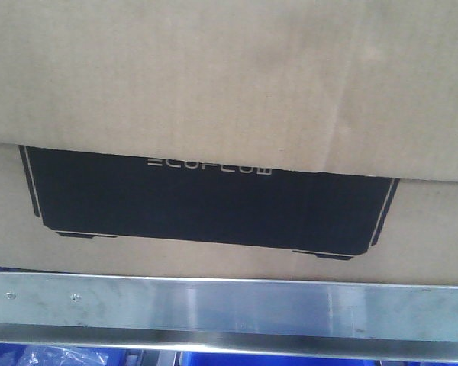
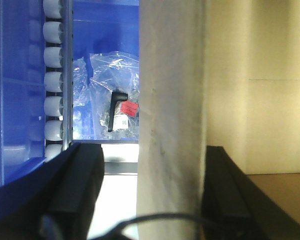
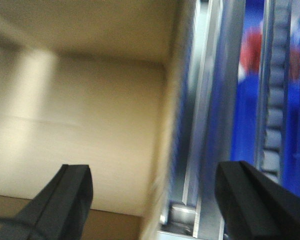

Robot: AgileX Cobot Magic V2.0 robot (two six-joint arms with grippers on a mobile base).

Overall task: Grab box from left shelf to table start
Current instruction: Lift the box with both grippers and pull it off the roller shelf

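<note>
**A:** How do the hands stand?

**B:** The left gripper (image 2: 150,150) is spread wide and holds nothing; the box's cardboard wall (image 2: 170,100) runs up between its black fingers (image 2: 75,185), but I cannot tell whether they touch it; the right gripper (image 3: 155,170) is parted just as wide and is empty too, in a blurred picture.

**A:** And around them?

**B:** Left of the cardboard wall in the left wrist view, a blue bin (image 2: 105,30) holds clear plastic bags (image 2: 102,70), with a black lever handle (image 2: 115,110) and a red label (image 2: 131,108) among them; a column of white rollers (image 2: 54,80) stands beside the bin; right of the wall is plain cardboard.

**A:** Where is the box?

**B:** The box (image 1: 214,91) sits on the left shelf (image 1: 366,313), just behind the rail, and fills the front view; its long axis runs left to right along the rail; the black trapezoid panel (image 1: 206,206) faces the camera, wider edge up, with the white ECOFLOW lettering upright; a cardboard edge overlaps the tops of the letters, and I cannot tell whether it is a flap or a second box.
</note>
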